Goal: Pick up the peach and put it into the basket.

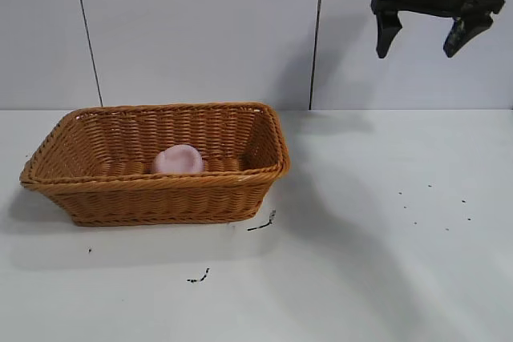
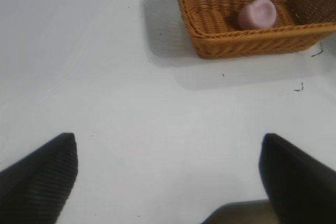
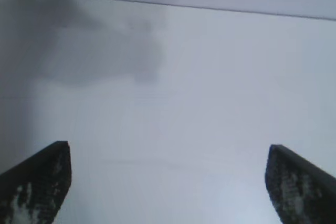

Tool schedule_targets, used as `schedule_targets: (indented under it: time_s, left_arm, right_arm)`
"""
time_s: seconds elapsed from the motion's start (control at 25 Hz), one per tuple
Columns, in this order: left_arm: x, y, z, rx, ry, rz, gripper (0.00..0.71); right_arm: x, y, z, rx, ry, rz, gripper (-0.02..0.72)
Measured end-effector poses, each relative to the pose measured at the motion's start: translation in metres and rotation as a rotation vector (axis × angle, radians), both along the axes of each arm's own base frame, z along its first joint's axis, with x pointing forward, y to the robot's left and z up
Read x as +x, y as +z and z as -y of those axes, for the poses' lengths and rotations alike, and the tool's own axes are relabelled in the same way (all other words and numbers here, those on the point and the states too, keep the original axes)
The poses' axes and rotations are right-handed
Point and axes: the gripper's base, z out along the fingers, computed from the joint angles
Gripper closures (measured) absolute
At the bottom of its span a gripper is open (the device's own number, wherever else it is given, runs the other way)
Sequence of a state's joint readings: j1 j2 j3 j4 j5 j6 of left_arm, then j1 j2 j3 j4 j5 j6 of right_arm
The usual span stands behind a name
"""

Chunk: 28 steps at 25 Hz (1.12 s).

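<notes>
- Already the peach (image 1: 178,159) lies inside the basket (image 1: 96,198), near the middle of its floor, so little can go wrong; the main risk is an arm dropping low and knocking the rim, shoving the basket across the table (image 1: 385,262).
- Right gripper (image 1: 437,34) hangs high above the table's right side, well apart from the basket, spread wide and holding nothing.
- Left gripper (image 2: 168,177) is also wide and empty; it seems parked over the table, though its height is hard to judge.

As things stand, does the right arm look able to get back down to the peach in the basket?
Probably yes. The right gripper hangs open, high and off to the right, holding nothing. The peach lies uncovered in the open-topped basket, and nothing stands between them.
</notes>
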<state>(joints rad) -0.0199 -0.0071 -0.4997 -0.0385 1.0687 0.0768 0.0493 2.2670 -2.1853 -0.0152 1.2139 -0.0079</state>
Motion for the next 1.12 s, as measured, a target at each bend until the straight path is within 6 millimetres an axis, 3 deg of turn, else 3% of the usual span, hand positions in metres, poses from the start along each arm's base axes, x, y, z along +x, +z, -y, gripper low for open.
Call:
schedule_targets:
  time_s: [0.2,0.36,0.48,0.76,0.88,1.12]
  left_arm:
    - [0.000,0.000,0.000,0.000,0.000,0.000,0.018]
    - [0.000,0.000,0.000,0.000,0.000,0.000,0.018]
    - [0.000,0.000,0.000,0.000,0.000,0.000,0.018]
    - [0.000,0.000,0.000,0.000,0.000,0.000,0.018]
    - [0.000,0.000,0.000,0.000,0.000,0.000,0.018]
    - [0.000,0.000,0.000,0.000,0.000,0.000,0.018]
  right_arm:
    - [-0.017,0.034,0.001,0.005,-0.007,0.052,0.014]
    - [-0.058,0.063,0.003,0.004,-0.007,0.044,0.014]
    - [-0.106,0.078,0.005,0.003,-0.007,0.015,0.014]
    - [-0.249,0.097,0.012,0.003,-0.007,0.021,0.014]
    - [-0.307,0.088,0.015,0.005,-0.006,0.057,0.014]
    - [-0.402,0.070,0.020,0.022,-0.003,0.387,0.014]
